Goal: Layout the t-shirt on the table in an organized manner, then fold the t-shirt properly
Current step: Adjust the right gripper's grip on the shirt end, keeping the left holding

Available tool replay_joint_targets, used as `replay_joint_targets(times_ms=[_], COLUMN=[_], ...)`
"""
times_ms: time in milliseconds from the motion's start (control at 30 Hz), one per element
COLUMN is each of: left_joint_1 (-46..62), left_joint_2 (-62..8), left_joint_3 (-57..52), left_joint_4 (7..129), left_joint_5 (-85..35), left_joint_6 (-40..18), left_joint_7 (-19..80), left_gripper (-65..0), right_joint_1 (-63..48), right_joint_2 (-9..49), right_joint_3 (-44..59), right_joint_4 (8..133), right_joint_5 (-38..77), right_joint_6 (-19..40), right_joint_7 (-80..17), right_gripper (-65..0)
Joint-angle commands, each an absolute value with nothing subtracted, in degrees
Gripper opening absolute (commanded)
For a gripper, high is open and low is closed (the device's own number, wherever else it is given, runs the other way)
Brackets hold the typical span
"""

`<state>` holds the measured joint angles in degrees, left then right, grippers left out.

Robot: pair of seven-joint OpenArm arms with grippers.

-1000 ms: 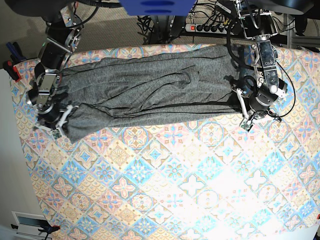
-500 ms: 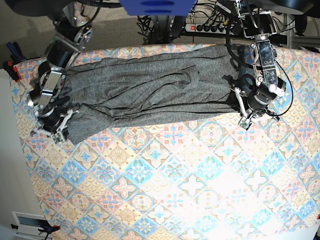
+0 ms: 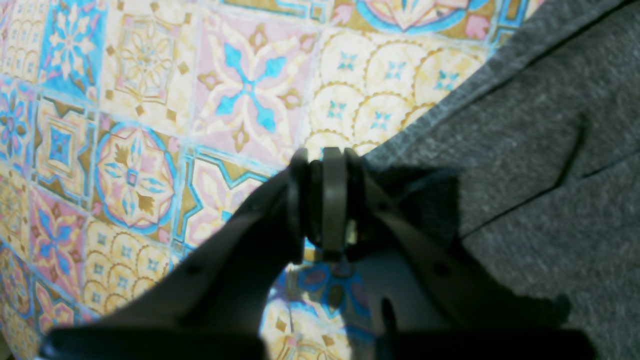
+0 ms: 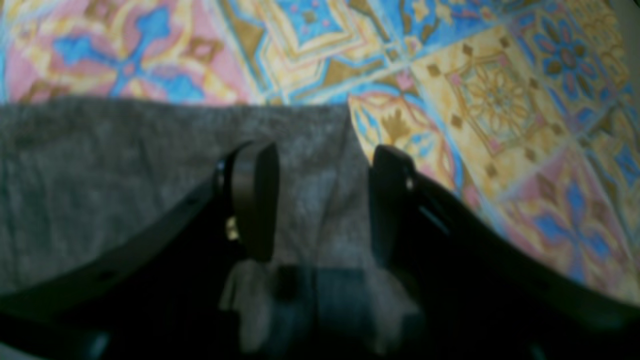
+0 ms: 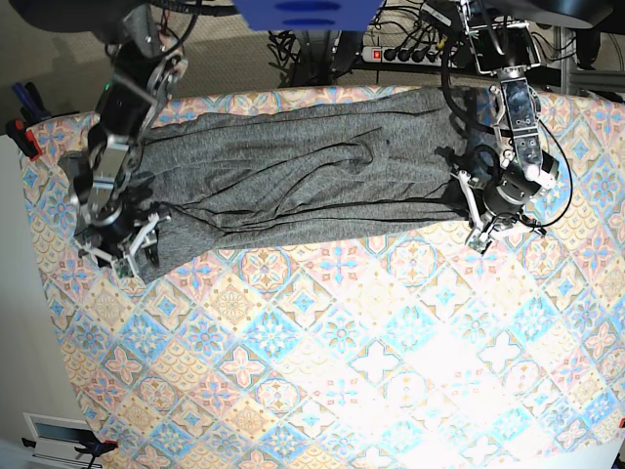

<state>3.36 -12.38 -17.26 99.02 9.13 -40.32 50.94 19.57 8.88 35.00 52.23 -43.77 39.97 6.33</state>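
Spanning the upper part of the base view, the t-shirt (image 5: pixel 293 166) lies stretched as a long, wrinkled grey band across the far side of the counter (image 5: pixel 371 362), its tile print bare over the whole lower half of the frame. Left gripper (image 3: pixel 325 200): pressed together, the dark fingers (image 3: pixel 334 195) meeting with no gap visible between them; it sits over bare tile at the shirt's hemmed edge, which runs diagonally to the upper right of the left wrist frame, and whether any cloth is caught at the tips cannot be told. Right gripper (image 4: pixel 320 200): spread, its two fingers (image 4: pixel 255 200) standing apart with grey fabric filling the space between them; it straddles a corner of the shirt whose edge ends just right of centre in the right wrist frame, with tile beyond. Base view, items seen only there: the left gripper (image 5: pixel 485 227) at the right end of the band, the right gripper (image 5: pixel 130 256) at the left end near the counter's left side, both arms reaching in from the top edge. Wrist views, items seen only there: finger spacing and the knit texture of the cloth; the right wrist frame is blurred.
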Motion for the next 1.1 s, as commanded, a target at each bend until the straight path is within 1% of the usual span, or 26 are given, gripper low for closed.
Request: replay_joint_targets(times_ms=[0, 100, 233, 400, 500, 600, 767, 833, 1033, 1067], left_joint_1=[2.6, 2.6, 2.6, 2.6, 2.6, 2.6, 2.6, 2.6, 2.6, 2.6], left_joint_2=[-12.8, -12.8, -12.1, -12.1, -12.1, -12.1, -12.0, -12.0, -12.0, -12.0], left_joint_3=[-17.4, -17.4, -17.6, -17.5, -17.5, -17.5, -17.5, -17.5, -17.5, -17.5], left_joint_4=[99.8, 99.8, 99.9, 100.0, 100.0, 100.0, 100.0, 100.0, 100.2, 100.3], left_joint_5=[9.0, 8.9, 8.9, 8.9, 8.9, 8.9, 8.9, 8.9, 8.9, 8.9], left_joint_6=[-40.0, -40.0, -40.0, -40.0, -40.0, -40.0, -40.0, -40.0, -40.0, -40.0], left_joint_7=[50.1, 51.5, 52.8, 52.8, 52.9, 52.9, 52.9, 52.9, 52.9, 52.9], left_gripper=[-60.9, -60.9, -60.9, -60.8, -60.8, -60.8, -60.8, -60.8, -60.8, -60.9], right_joint_1=[22.5, 24.3, 24.4, 24.1, 24.0, 23.9, 19.9, 18.7, 18.2, 18.2], right_joint_2=[9.2, 9.7, 12.1, 12.1, 14.2, 14.5, 14.7, 14.7, 14.7, 14.7], right_joint_3=[34.7, 34.7, 34.7, 34.6, 34.6, 34.6, 34.6, 34.5, 34.6, 34.9], right_joint_4=[51.4, 46.9, 43.3, 43.1, 43.1, 43.1, 43.1, 43.1, 43.1, 43.1], right_joint_5=[-43.6, -43.7, -43.7, -43.7, -43.7, -43.7, -43.8, -44.3, -53.9, -54.4], right_joint_6=[40.0, 40.0, 40.0, 40.0, 40.0, 40.0, 40.0, 40.0, 40.0, 40.0], right_joint_7=[8.0, 9.9, 10.4, 10.5, 10.5, 11.2, 11.6, 11.6, 11.6, 11.6], right_gripper=[-36.7, -36.7, -36.7, -36.7, -36.7, -36.7, -37.3, -41.1, -64.0, -65.0])
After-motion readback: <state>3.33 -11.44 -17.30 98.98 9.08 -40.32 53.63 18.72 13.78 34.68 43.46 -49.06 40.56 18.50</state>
